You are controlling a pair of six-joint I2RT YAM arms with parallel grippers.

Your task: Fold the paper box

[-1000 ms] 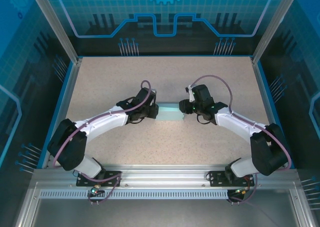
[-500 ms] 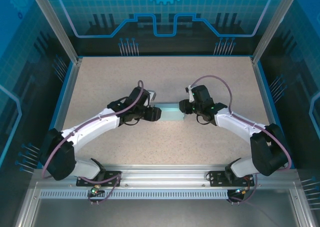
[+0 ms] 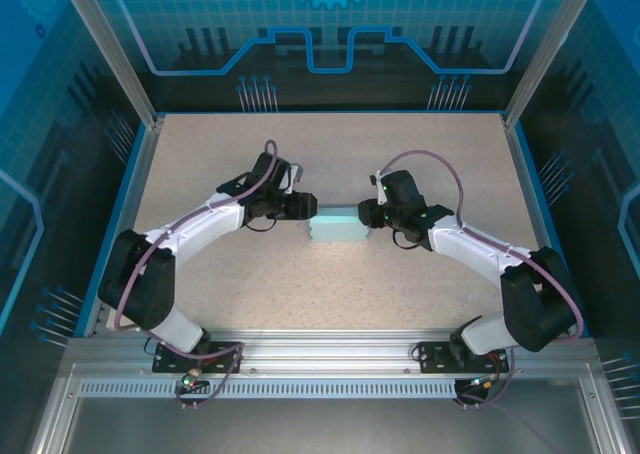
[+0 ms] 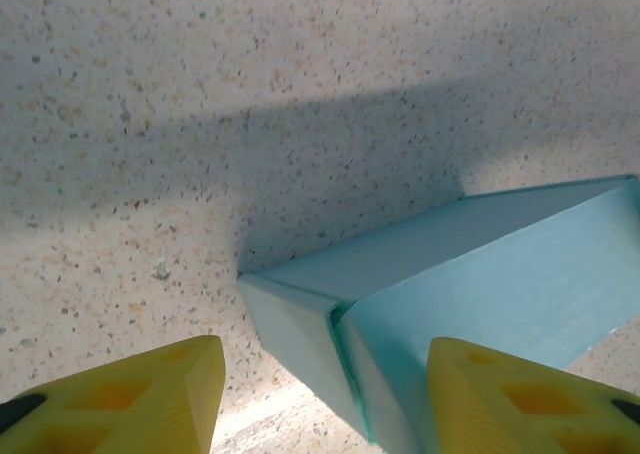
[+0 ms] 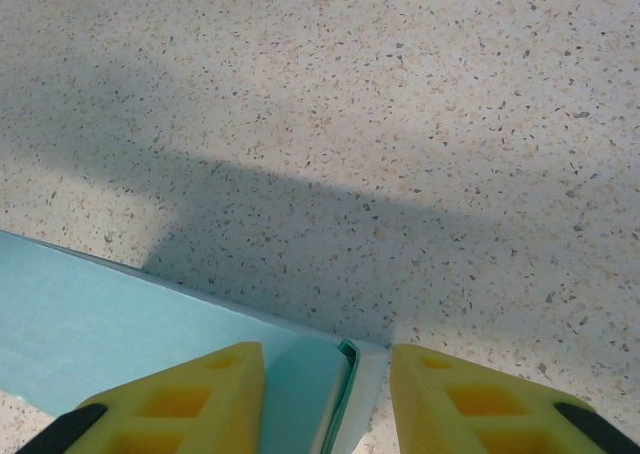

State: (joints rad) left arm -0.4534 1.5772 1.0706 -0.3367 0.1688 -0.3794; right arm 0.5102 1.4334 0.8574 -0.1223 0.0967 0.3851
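Straddling ends of paper box [image 3: 340,226], my left gripper [image 4: 325,379] and right gripper [image 5: 325,379] both parted, clamping nothing. I should press both ends inward evenly, gently; thin paper probably buckles easily.

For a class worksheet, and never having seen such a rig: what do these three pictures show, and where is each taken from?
These are two robot arms bolted at the near edge of a table. The overhead picture looks down from behind them: left arm on the left, right arm on the right. The other two come from cameras on the wrists; the yellow wedges are each gripper's fingers. One pale blue paper box lies between the arms. The left gripper stands open at one end of it. The right gripper straddles the other end; whether it pinches it I cannot tell.
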